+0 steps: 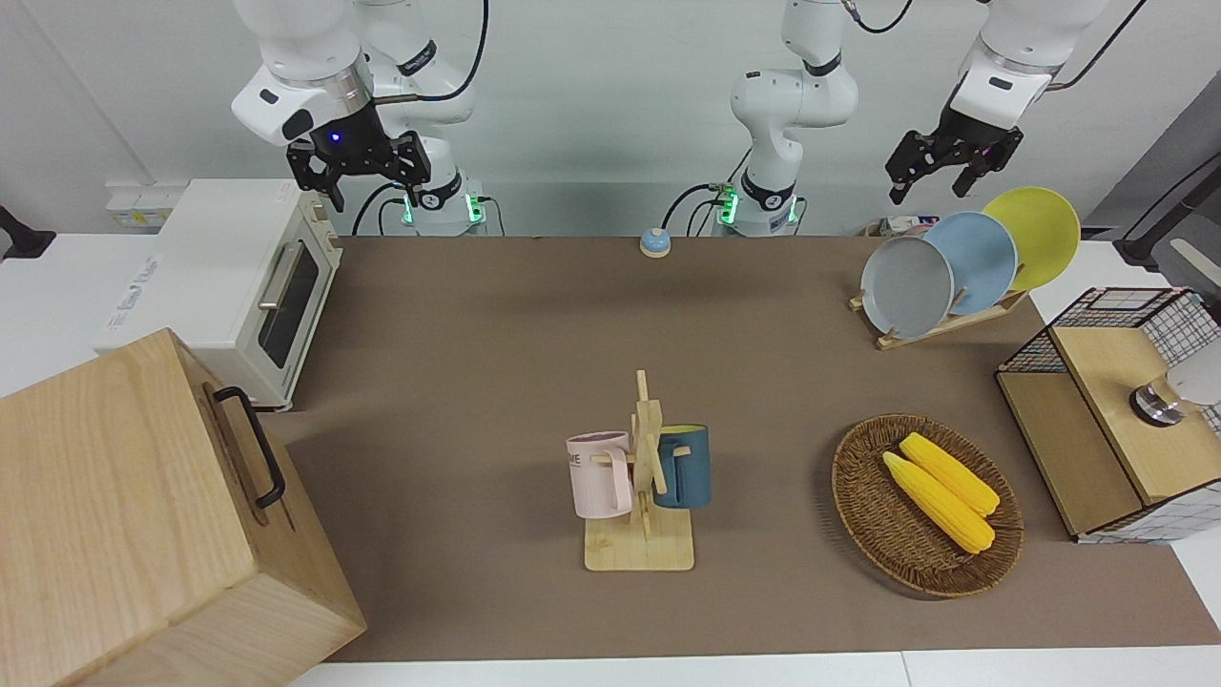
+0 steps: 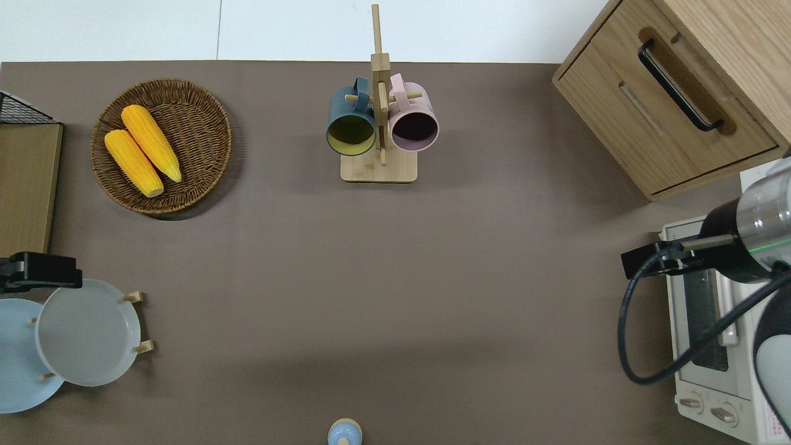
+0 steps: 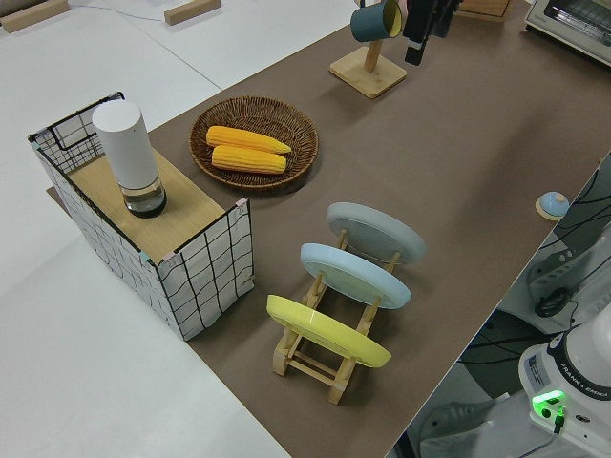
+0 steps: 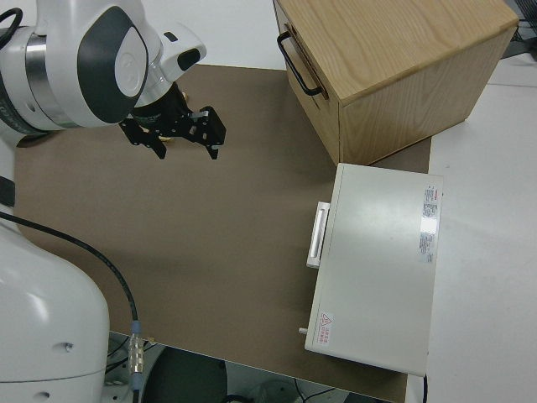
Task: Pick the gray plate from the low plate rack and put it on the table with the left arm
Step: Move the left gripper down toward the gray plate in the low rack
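Right now we see the gray plate leaning in the low plate rack at the left arm's end of the bench, in the slot farthest from the robots. The light blue plate stands in the next slot and the yellow plate in the one nearest the robots — all three tilt the same way.

Our left hand is up in the air with its fingers spread apart and nothing between them; in the overhead view it sits over the rim of the gray plate, on the edge farther from the robots. The right hand is parked, its fingers apart and holding nothing.

Farther from the robots than the rack lies a wicker basket with two corn cobs in it. Near the middle of the bench stands a wooden mug stand with a pink mug and a dark blue mug hanging on its pegs.
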{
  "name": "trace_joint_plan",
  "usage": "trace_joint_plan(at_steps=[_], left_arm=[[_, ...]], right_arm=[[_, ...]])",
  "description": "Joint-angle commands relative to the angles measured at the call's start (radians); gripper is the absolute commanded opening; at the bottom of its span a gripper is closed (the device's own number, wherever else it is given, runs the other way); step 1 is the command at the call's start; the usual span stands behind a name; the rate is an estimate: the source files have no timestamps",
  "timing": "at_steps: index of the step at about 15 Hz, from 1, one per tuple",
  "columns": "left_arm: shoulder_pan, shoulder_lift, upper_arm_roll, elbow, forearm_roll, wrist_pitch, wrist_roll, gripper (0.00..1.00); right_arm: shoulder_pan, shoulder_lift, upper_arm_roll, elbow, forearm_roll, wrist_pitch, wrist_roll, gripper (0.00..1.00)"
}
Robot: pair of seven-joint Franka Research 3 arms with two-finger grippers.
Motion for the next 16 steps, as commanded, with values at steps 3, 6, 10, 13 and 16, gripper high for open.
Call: trace_joint_plan(at_steps=[3, 6, 10, 13, 16], left_arm=[[0.005, -0.005, 0.012, -0.048, 0.087, -0.012, -0.003, 1.00], [0.005, -0.005, 0.014, -0.057, 0.107, -0.012, 0.002, 1.00], [0.000, -0.015, 0.014, -0.118, 0.225, 0.008, 0.008, 1.00], [0.003, -0.039, 0.014, -0.210, 0.291, 0.073, 0.008, 0.99], [0.003, -0.070, 0.020, -0.338, 0.386, 0.192, 0.006, 0.99]], right_arm=[[-0.015, -0.005, 0.007, 0.006, 0.004, -0.015, -0.003, 0.990], [-0.013, -0.005, 0.007, 0.006, 0.004, -0.015, -0.003, 0.987], [-0.015, -0.005, 0.007, 0.006, 0.004, -0.015, -0.003, 0.990], [-0.013, -0.005, 0.007, 0.006, 0.004, -0.015, -0.003, 0.987], [-0.015, -0.005, 0.007, 0.006, 0.004, -0.015, -0.003, 0.987]])
